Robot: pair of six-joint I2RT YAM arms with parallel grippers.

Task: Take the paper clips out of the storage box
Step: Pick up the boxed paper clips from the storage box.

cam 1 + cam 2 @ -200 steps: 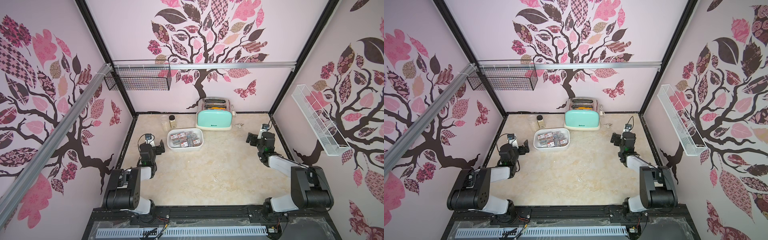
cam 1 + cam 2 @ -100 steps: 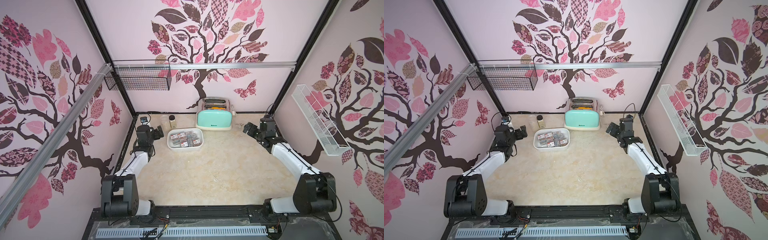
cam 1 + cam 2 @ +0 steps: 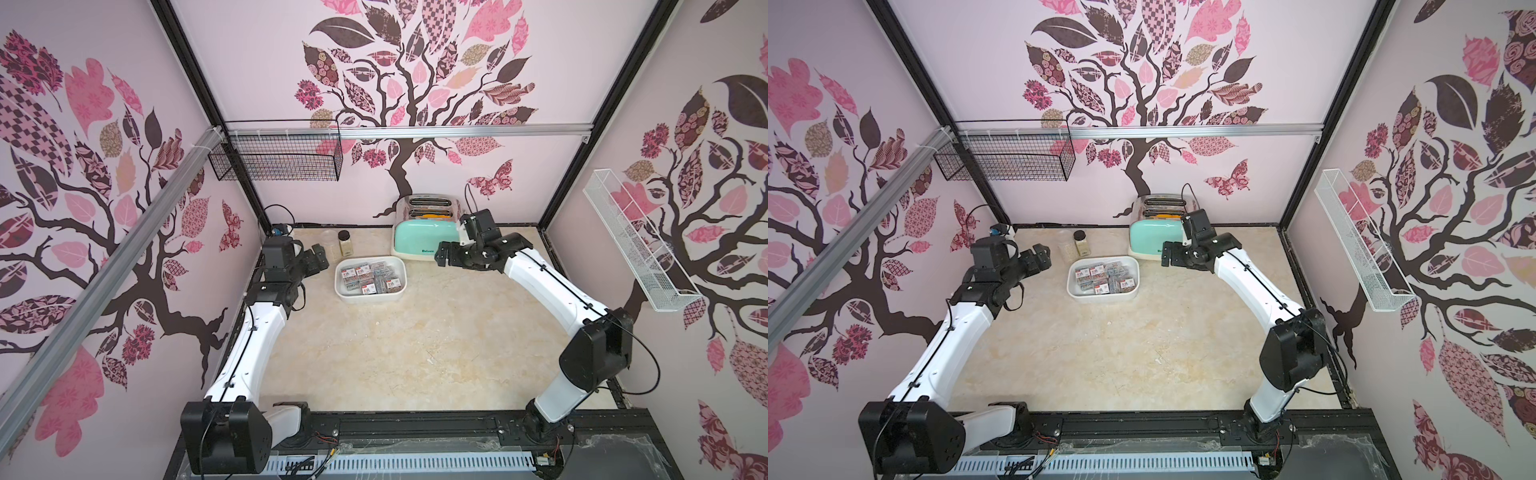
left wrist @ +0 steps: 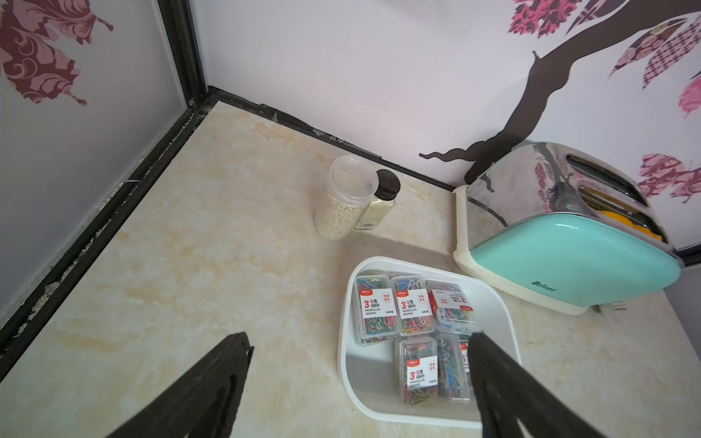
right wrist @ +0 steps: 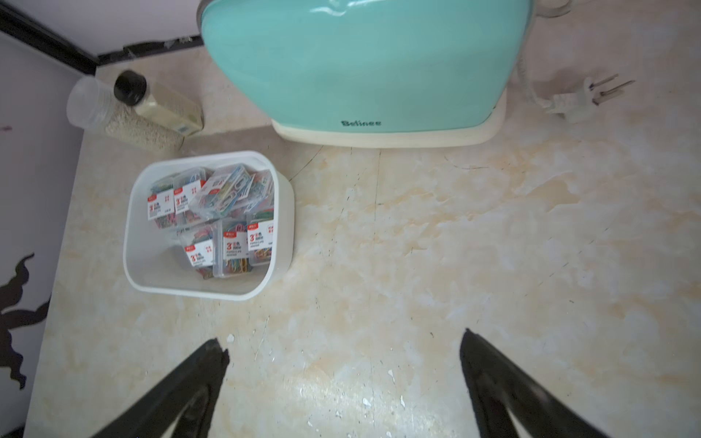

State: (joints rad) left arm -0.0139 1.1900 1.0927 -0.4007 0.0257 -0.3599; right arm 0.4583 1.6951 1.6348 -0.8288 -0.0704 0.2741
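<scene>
The white storage box [image 3: 339,286] [image 3: 1103,296] sits at the back middle of the table, in front of the toaster. Inside lie several clear cases of paper clips [image 3: 370,276] [image 3: 1104,277] [image 4: 411,307] [image 5: 212,212] with white labels, one tilted on top of the others. My left gripper [image 3: 318,258] [image 3: 1040,257] [image 4: 359,337] hovers just left of the box, open and holding nothing. The right gripper [image 3: 442,253] [image 3: 1169,253] [image 5: 341,337] hangs to the right of the box, before the toaster, also open with only table between its fingers.
A mint-green toaster [image 3: 424,237] stands behind the box, its plug [image 5: 580,100] loose on the table. Two jars [image 3: 344,243] stand left of the toaster by the back wall. A black wire basket [image 3: 278,158] and a white wire basket [image 3: 640,241] hang on the walls.
Both arms have stretched from low poses near the table's sides up and back toward the box, and now flank it. Both grippers have stayed open.
</scene>
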